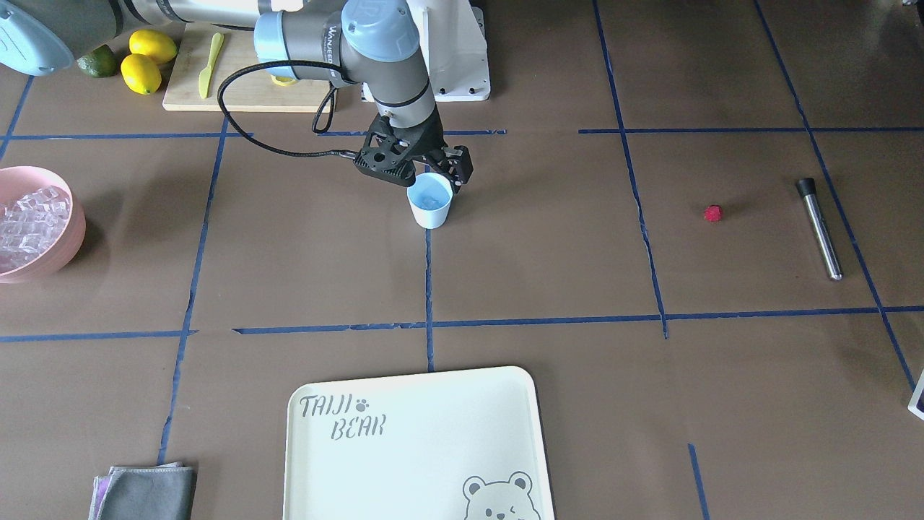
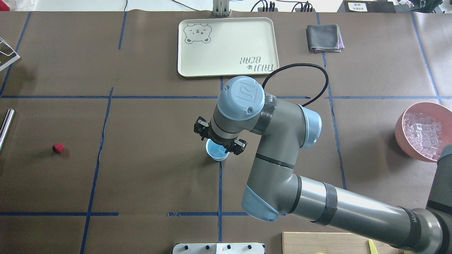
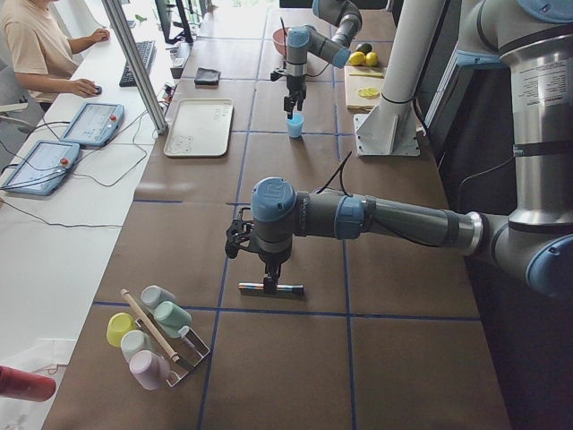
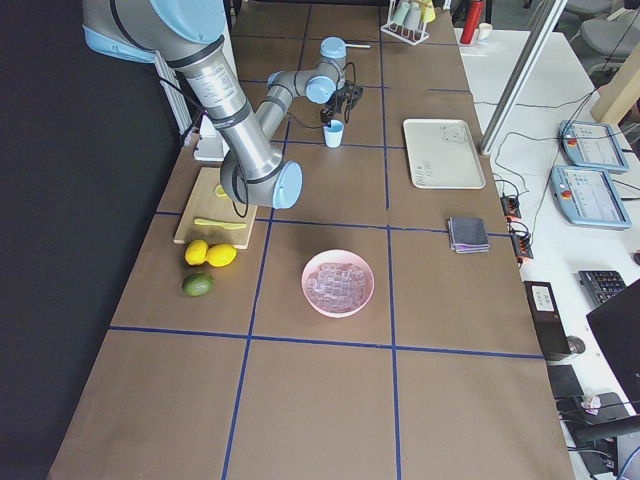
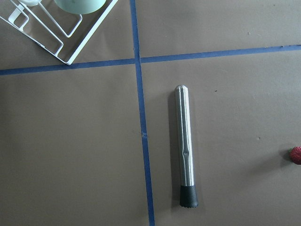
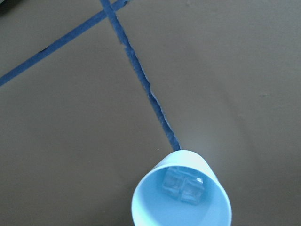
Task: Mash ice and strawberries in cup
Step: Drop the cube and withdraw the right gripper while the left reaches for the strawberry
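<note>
Cup: desk centre, two ice cubes inside.
Right gripper: just above cup rim, jaws spread, empty.
Strawberry: right of frame, well apart from cup, near muddler.
Left gripper: over muddler, nearer the berry (open).

1. In the front-facing view, the cup stands at centre, with ice cubes inside.
2. The strawberry lies to its right, and the muddler further right.
3. The bowl sits at the left edge, and the tray at bottom centre.
</note>
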Robot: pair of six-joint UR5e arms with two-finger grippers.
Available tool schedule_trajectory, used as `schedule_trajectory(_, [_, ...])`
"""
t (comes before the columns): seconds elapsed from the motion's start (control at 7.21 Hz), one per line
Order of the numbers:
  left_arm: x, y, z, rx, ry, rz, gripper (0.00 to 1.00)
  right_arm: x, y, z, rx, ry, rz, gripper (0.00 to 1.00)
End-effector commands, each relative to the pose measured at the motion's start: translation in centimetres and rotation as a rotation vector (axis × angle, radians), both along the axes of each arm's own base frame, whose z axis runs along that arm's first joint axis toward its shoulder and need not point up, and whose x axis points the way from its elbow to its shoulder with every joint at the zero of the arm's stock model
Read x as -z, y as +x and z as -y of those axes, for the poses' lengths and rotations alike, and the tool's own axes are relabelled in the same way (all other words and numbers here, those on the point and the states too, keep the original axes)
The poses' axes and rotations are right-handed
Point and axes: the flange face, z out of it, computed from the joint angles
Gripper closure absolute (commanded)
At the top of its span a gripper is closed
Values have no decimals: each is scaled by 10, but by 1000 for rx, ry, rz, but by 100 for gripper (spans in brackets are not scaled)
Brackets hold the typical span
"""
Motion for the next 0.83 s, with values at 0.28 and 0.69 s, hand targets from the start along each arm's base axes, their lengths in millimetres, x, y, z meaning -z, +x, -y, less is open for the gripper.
schedule_trajectory(0.28, [-10, 0, -3, 0, -20, -1, 0, -70, 195, 28, 52, 37, -23, 1])
schedule_trajectory(0.69, [23, 45, 15, -26, 106, -24, 0, -139, 282, 37, 103, 141, -106, 1])
